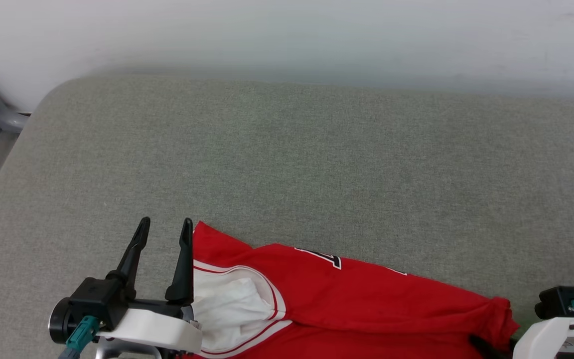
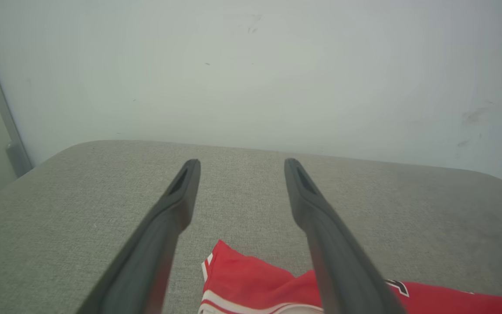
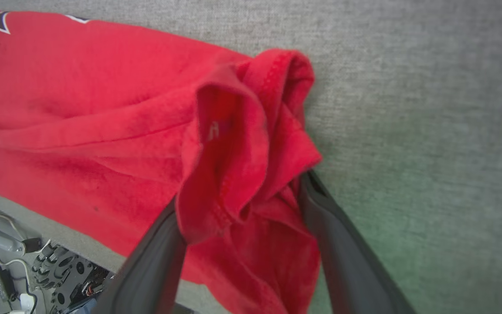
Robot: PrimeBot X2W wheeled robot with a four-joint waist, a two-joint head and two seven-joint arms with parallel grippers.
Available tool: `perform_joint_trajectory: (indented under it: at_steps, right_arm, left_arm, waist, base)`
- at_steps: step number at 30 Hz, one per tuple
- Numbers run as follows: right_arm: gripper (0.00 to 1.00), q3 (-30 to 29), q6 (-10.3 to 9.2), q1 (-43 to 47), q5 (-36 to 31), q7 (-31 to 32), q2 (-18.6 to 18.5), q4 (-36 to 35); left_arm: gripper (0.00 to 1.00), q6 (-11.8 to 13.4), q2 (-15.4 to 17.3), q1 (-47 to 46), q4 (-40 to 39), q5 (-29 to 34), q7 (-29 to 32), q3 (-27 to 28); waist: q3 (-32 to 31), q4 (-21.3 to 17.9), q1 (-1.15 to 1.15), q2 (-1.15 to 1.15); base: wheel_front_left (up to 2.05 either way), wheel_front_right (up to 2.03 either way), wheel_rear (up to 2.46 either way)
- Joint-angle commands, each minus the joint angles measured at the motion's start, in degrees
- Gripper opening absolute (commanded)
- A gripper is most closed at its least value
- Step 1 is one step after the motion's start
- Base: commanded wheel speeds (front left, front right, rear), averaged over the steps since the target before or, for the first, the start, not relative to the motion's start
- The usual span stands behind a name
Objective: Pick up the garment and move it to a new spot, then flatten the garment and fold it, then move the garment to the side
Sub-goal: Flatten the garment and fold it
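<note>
Where garment (image 1: 366,294) ends, left end effector (image 1: 166,221) hovers splayed.

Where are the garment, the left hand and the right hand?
garment (image 1: 366,294), head view, red body panel.
left hand (image 1: 166,223), head view, midway between its fingertips.
right hand (image 3: 243,189), right wrist view, midway between its fingers.

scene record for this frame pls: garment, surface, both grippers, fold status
garment: red, rumpled, lying along the near edge of the surface
surface: grey fabric top, pale wall behind
left gripper: open, nothing between its tips, at the garment's left end
right gripper: open, bunched red cloth between its fingers
fold: not yet done
</note>
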Motion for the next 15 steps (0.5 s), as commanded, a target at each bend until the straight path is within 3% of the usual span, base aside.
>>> perform_joint_trajectory:
  at_steps: [1, 3, 15]
  right_arm:
    - [0.43, 1.8, 0.00, 0.3, 1.1, 1.2, 1.6, 1.7]
    - [0.00, 2.9, 0.07, 0.2, 1.9, 1.5, 2.0, 2.4]
    - [0.00, 1.7, -0.01, -2.9, 3.4, -0.3, -0.8, -0.6]
  left_arm:
    - [1.00, -0.1, -0.2, -0.8, 0.0, 0.3, -0.4, 0.2]
    - [1.00, -0.2, -0.5, -0.9, 0.0, 0.6, -0.4, 0.5]
    - [1.00, 0.8, 0.8, 1.8, 1.2, 2.6, -0.2, 1.3]
  waist:
    - [0.5, 0.3, -0.01, 0.00]
    - [0.6, 0.3, -0.01, 0.00]
    - [-3.3, -2.3, -0.01, 0.00]
  base:
    - [0.00, 0.00, 0.00]
    - [0.00, 0.00, 0.00]
    - [0.00, 0.00, 0.00]
